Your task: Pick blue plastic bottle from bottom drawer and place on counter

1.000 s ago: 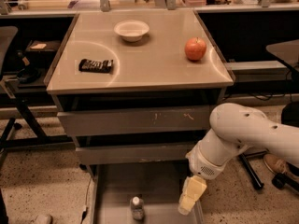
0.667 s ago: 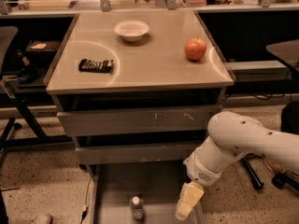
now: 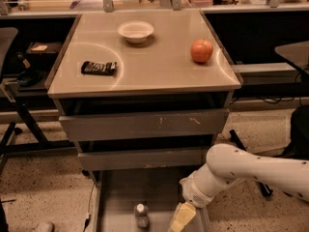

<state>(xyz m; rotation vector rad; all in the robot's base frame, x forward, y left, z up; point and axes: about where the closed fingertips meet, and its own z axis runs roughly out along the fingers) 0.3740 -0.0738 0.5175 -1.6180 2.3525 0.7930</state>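
Camera view, lower right: gripper (image 3: 182,217) hanging low over the right part of the bottom drawer (image 3: 116,197), pale yellow, tilted down and to the left, partly cut by the lower edge. Open or closed: cannot tell. Carried by a thick white arm (image 3: 251,170) coming in from the right. Just left of the gripper, apart from it and not touching: blue plastic bottle (image 3: 141,215), standing upright on the grey drawer floor, white cap on top. Above the pulled-out drawer, two closed grey drawers (image 3: 145,124) with scuffed fronts. On top, the counter (image 3: 159,76), glossy and beige, bearing a white bowl (image 3: 135,31) near the back, an apple (image 3: 201,50) at the right, and a dark wrapped bar (image 3: 99,68) at the left. Behind, a long cluttered bench (image 3: 58,5) with metal posts.
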